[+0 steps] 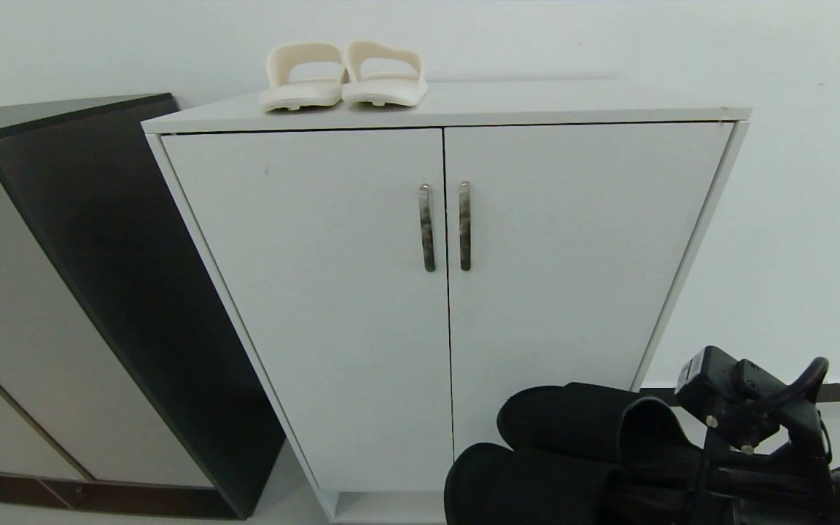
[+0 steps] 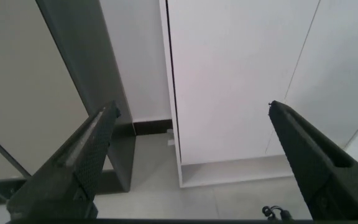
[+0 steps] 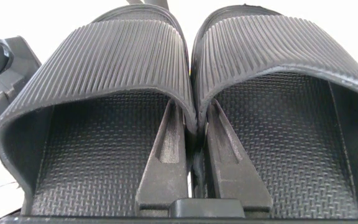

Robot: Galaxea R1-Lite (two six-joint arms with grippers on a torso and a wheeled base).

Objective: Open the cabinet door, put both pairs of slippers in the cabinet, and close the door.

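Black slippers [image 3: 114, 68] pinched in right hand [image 3: 194, 124], cabinet [image 1: 318, 292] seemingly shut

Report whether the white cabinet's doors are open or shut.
Shut. Both doors lie flush, their handles side by side, a thin seam between them.

A plain white painted wall [image 1: 799, 240] is running across in front of me, from twelve o'clock round to three, and soft, even light is lying over it. At my nine o'clock a tall black-sided wooden cupboard with a pale grey front [image 1: 114, 292] is standing by that wall. A smooth pale grey floor [image 2: 229, 202] is spreading out at six o'clock, and a dark skirting strip [image 2: 149, 127] is edging the wall's foot.
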